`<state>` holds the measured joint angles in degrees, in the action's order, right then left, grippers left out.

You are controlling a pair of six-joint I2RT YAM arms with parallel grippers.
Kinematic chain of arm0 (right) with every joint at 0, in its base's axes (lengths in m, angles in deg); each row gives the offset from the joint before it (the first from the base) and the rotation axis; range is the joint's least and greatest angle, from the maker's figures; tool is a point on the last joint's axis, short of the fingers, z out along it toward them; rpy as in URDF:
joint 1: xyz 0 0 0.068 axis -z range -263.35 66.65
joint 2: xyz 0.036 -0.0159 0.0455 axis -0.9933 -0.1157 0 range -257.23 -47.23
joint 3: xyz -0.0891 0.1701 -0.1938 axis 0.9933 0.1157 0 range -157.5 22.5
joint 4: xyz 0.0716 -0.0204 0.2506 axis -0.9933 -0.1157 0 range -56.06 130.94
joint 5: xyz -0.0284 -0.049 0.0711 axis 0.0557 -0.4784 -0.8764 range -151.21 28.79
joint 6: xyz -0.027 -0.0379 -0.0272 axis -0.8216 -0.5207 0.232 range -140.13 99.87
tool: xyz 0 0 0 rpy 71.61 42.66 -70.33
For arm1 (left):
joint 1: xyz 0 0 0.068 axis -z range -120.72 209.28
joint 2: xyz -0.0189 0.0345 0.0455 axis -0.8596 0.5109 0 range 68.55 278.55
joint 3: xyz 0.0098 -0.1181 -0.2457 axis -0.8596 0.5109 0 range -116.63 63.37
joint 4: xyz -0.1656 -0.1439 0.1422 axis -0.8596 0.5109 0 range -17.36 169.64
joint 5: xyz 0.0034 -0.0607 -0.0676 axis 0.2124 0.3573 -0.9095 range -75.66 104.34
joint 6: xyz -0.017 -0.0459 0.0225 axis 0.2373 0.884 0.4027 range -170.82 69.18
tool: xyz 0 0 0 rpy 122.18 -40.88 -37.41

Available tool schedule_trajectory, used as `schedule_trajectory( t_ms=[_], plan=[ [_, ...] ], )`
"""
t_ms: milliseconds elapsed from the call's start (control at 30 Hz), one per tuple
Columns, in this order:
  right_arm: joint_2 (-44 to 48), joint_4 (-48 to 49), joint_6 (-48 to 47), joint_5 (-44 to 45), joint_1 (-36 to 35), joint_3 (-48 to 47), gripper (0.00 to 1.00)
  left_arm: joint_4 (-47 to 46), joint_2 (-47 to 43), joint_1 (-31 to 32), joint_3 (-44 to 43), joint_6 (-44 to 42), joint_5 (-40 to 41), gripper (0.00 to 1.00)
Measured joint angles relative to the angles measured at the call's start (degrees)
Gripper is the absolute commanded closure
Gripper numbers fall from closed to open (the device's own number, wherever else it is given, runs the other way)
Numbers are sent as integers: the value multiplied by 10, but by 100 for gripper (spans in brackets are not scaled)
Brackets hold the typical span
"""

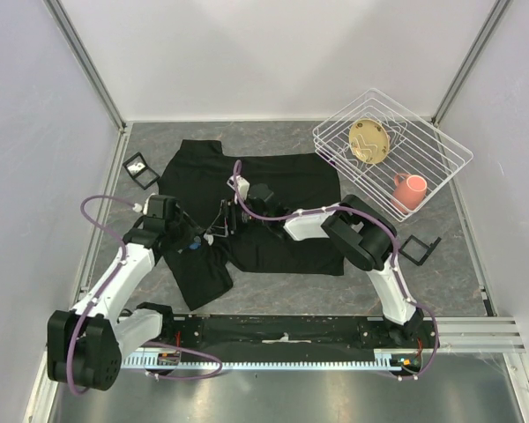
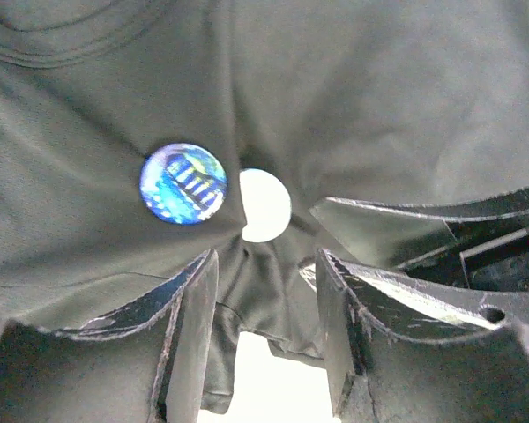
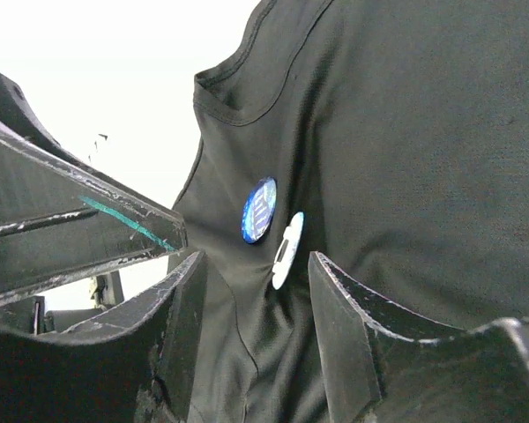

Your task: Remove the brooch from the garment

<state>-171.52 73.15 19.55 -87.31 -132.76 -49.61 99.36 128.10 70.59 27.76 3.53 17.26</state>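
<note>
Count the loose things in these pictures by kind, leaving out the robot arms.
Black T-shirt: 1
Blue round badge: 1
White disc: 1
Wire basket: 1
Pink mug: 1
Tan dish: 1
Small black square frames: 2
Total: 8

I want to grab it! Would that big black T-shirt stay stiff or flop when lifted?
Probably floppy: the black soft-fabric T-shirt puckers into folds beside the round blue brooch. Likely light and thin too, as its edge lies loosely on the table.
</note>
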Motion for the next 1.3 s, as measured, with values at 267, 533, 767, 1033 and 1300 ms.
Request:
schedule_trajectory(
  t_ms=[267,533,767,1033,1300],
  plan=[
    [-27,-20,-5,3,-7,-19,59,-22,41,-75,14,3,-109,46],
    [-46,-30,-6,3,-11,-35,70,-54,89,-90,14,35,-154,45],
    [-52,-31,-7,2,-13,-39,81,-63,125,-98,13,57,-159,45],
    [-52,-31,-7,2,-13,-39,92,-76,163,-108,7,77,-171,45],
    [-52,-30,-8,2,-14,-39,100,-87,177,-110,-3,98,-184,40]
  ],
)
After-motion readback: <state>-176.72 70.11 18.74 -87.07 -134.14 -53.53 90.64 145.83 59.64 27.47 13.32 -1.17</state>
